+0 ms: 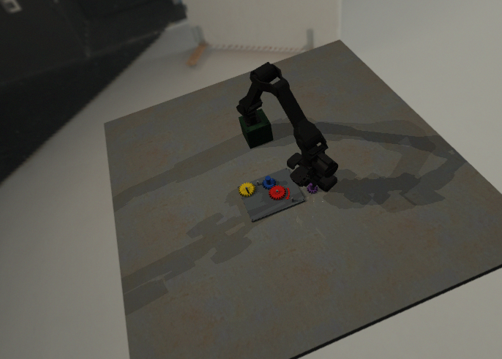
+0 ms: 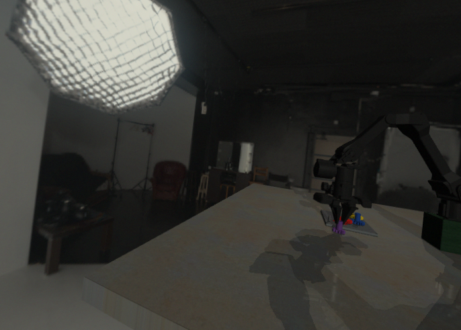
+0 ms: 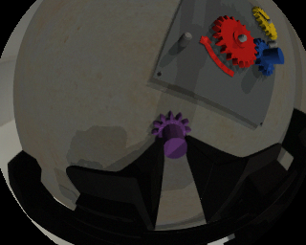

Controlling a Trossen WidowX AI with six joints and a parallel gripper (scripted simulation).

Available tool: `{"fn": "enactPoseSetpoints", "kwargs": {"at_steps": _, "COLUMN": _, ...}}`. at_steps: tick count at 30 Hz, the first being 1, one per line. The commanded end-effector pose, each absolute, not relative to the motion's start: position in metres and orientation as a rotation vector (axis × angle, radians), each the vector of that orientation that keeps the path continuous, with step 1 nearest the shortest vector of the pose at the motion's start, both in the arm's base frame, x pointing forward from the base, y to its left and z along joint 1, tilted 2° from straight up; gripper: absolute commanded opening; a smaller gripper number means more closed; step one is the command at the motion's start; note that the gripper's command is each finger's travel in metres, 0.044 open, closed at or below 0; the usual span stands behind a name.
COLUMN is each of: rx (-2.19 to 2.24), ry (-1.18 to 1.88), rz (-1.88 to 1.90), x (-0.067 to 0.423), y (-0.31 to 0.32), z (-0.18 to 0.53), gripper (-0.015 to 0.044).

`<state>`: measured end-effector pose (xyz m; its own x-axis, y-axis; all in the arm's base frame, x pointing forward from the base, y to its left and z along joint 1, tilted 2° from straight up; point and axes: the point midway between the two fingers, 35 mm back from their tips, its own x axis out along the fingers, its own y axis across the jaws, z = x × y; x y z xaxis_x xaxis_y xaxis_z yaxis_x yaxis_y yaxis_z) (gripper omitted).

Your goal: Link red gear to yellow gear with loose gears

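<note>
My gripper point(image 2: 340, 222) point(image 3: 173, 141) is shut on the purple gear's upright handle. The purple gear point(image 1: 312, 189) point(image 2: 339, 231) point(image 3: 172, 122) stands upright on the table, just off the board's edge. On the grey board point(image 1: 270, 208) point(image 3: 205, 85), the red gear point(image 1: 274, 194) point(image 3: 227, 36) sits beside the blue gear point(image 1: 268, 184) point(image 2: 358, 218) point(image 3: 273, 55); their teeth look close or touching. The yellow gear point(image 1: 246, 189) point(image 3: 265, 24) sits farther along. An empty peg point(image 1: 257, 183) point(image 3: 273, 44) stands between blue and yellow. Another empty peg point(image 1: 292, 199) point(image 3: 185, 39) stands near the board's corner.
The red arrow point(image 1: 287, 197) point(image 3: 216, 58) curves beside the red gear. The arm's green base block point(image 1: 257, 133) point(image 2: 442, 232) stands on the table point(image 1: 301, 275) behind the board. The arm arches over from there.
</note>
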<state>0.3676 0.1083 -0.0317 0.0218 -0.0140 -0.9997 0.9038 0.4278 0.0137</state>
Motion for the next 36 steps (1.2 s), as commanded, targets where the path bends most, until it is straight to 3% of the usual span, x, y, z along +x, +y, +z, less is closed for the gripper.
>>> {"fn": "enactPoseSetpoints", "kwargs": {"at_steps": 1, "rx": 0.88, "ry": 1.36, "rz": -0.877, "x": 0.367, "y": 0.109, "z": -0.032, "gripper": 0.0039}}
{"fn": "enactPoseSetpoints", "kwargs": {"at_steps": 5, "rx": 0.88, "ry": 1.36, "rz": -0.877, "x": 0.367, "y": 0.109, "z": -0.032, "gripper": 0.0}}
{"fn": "enactPoseSetpoints", "kwargs": {"at_steps": 36, "rx": 0.88, "ry": 1.36, "rz": -0.876, "x": 0.37, "y": 0.113, "z": 0.068, "gripper": 0.0}}
